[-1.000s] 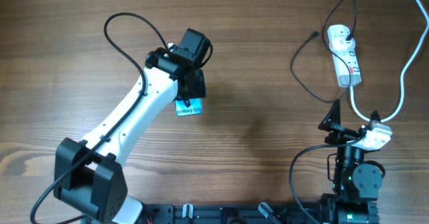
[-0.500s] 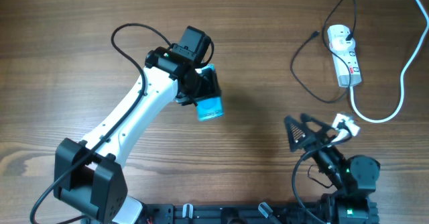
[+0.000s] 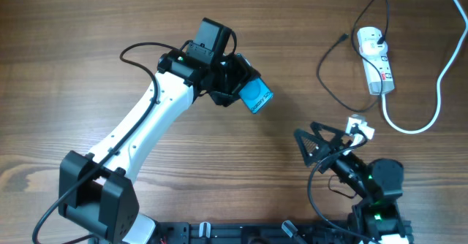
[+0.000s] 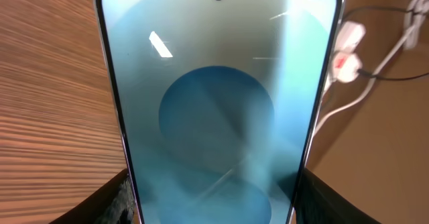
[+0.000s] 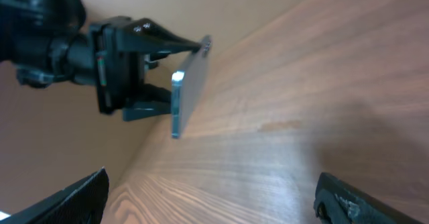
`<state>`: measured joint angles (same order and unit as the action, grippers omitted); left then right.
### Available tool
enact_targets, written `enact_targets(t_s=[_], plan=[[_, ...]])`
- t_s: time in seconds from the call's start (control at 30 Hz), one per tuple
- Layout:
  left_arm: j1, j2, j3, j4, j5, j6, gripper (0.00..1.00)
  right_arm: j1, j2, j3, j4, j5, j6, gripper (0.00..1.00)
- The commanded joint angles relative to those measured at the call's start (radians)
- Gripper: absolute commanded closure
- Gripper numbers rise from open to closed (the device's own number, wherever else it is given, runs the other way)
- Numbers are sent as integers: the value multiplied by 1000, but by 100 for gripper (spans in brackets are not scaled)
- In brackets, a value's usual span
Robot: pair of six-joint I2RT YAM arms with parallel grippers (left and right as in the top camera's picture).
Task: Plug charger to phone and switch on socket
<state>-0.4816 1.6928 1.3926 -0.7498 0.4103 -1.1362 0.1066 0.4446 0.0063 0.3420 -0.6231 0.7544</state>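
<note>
We've got the phone (image 3: 256,96) clamped by its sides in the left gripper (image 3: 245,90), held tilted over the middle of the wooden table (image 3: 80,32), its cyan screen filling the left wrist view. The right gripper (image 3: 311,143) hovers to its right, jaws spread wide and empty. Well off at the far right lies the socket (image 3: 376,60), with the charger (image 3: 319,72) cable looped beside it, plug tip loose.
</note>
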Motion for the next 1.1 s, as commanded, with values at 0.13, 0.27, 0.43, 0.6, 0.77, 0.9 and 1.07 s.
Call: enact_targets(t_s=[0.13, 0.27, 0.43, 0.6, 0.77, 0.9, 1.07], plan=[[-54, 4, 30, 47, 16, -85, 62, 209, 256, -1, 288, 268, -22, 1], [-75, 3, 30, 47, 16, -85, 62, 273, 423, 16, 451, 338, -22, 1], [-107, 3, 30, 47, 16, -84, 62, 296, 666, 90, 598, 332, -23, 3], [-122, 4, 30, 25, 16, -84, 62, 296, 829, 127, 745, 311, -20, 9], [-124, 4, 30, 10, 16, -80, 62, 296, 847, 128, 794, 310, 16, 18], [-130, 4, 30, 10, 16, -80, 62, 296, 847, 129, 796, 299, 43, 23], [-156, 4, 30, 26, 15, -80, 62, 296, 848, 134, 797, 274, 59, 30]])
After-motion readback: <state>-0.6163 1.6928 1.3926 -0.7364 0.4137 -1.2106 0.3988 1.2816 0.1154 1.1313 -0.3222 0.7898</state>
